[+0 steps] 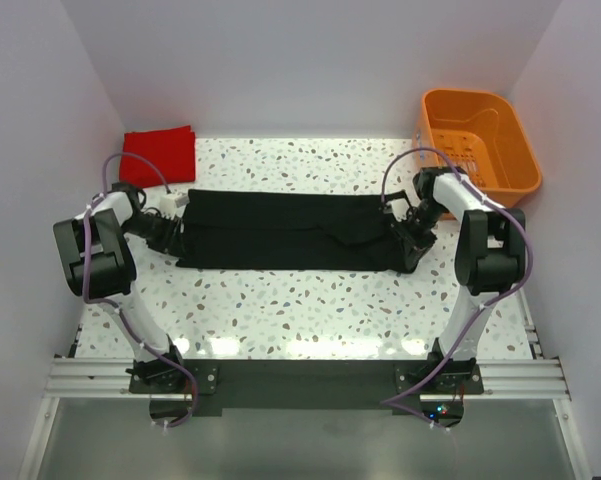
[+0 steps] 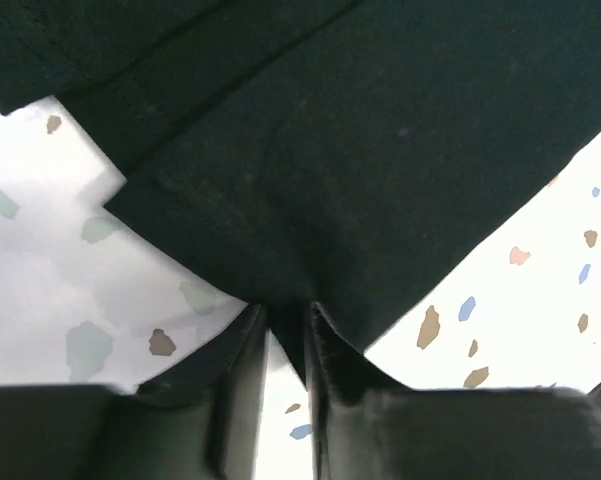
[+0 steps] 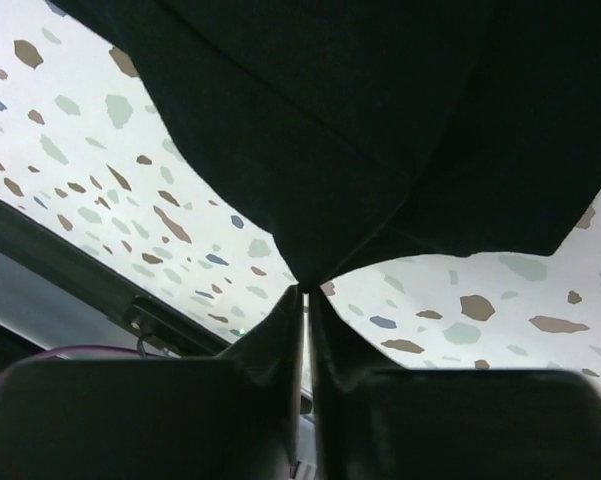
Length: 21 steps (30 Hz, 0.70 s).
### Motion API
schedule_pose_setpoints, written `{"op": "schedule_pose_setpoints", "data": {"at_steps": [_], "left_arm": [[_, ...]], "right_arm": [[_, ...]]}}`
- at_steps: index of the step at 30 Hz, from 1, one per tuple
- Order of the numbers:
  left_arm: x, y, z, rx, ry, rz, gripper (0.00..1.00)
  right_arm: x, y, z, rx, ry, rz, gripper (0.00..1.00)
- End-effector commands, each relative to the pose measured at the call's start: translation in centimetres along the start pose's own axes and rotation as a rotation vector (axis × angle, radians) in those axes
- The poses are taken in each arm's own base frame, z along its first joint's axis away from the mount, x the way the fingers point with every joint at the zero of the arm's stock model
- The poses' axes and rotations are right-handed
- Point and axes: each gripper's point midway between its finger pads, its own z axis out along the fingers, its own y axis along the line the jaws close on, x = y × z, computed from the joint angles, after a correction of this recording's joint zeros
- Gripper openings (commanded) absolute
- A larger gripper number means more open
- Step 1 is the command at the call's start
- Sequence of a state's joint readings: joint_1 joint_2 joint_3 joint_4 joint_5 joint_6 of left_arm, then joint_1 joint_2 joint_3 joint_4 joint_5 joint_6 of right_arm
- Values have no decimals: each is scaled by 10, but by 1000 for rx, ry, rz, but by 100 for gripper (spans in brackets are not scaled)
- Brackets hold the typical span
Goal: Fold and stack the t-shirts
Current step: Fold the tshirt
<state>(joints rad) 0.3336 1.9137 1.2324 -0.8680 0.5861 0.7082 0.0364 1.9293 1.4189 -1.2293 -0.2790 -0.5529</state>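
**Both grippers pinched on the black shirt's ends**

Left gripper (image 2: 285,335): fingers closed to a thin slit, with a corner of the black t-shirt (image 1: 280,232) nipped between them. Right gripper (image 3: 307,298): likewise, holding a cloth point at the opposite end.

The shirt spans between the two as a long band over the table (image 1: 310,310). From above, both sets of fingertips merge with the dark cloth, and the sleeves are indistinguishable.

Red t-shirt (image 1: 160,153): folded, beyond the left gripper and apart from it. Orange basket (image 1: 480,140): beyond the right gripper.
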Motion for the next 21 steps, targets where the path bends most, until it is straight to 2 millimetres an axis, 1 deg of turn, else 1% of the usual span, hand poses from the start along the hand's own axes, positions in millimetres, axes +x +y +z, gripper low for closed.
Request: {"op": "schedule_pose_setpoints", "data": {"at_steps": [1,2,3,4,5,6,10,14,17,21], "left_arm": [[10,-3,7,39,38,-57,24],[10,-2,6,38,44,-61,20],[10,0,5,32,50,-61,16],[10,1,4,29,53,-58,8],[9,4,2,19,56,-58,3],[12,6,0,12,71,-56,0],[10,12,-15,-7,80,-44,0],[10,15,-30,-45,93,3,0],[12,17,-33,-62,112,20,0],[15,20,-31,-68,118,20,0]], "right_arm": [[-4,-7,0,5,-8,22,4],[-4,-8,0,2,-7,28,0],[-4,-10,-1,5,-7,28,0],[-5,-11,-3,10,-7,27,0],[-5,-13,-6,19,-10,25,0],[-4,-14,-8,30,-5,20,0],[3,-21,-23,85,11,3,0],[3,-25,-35,130,9,-24,0],[4,-27,-29,123,23,-19,0],[16,-21,-7,90,68,-5,0]]}}
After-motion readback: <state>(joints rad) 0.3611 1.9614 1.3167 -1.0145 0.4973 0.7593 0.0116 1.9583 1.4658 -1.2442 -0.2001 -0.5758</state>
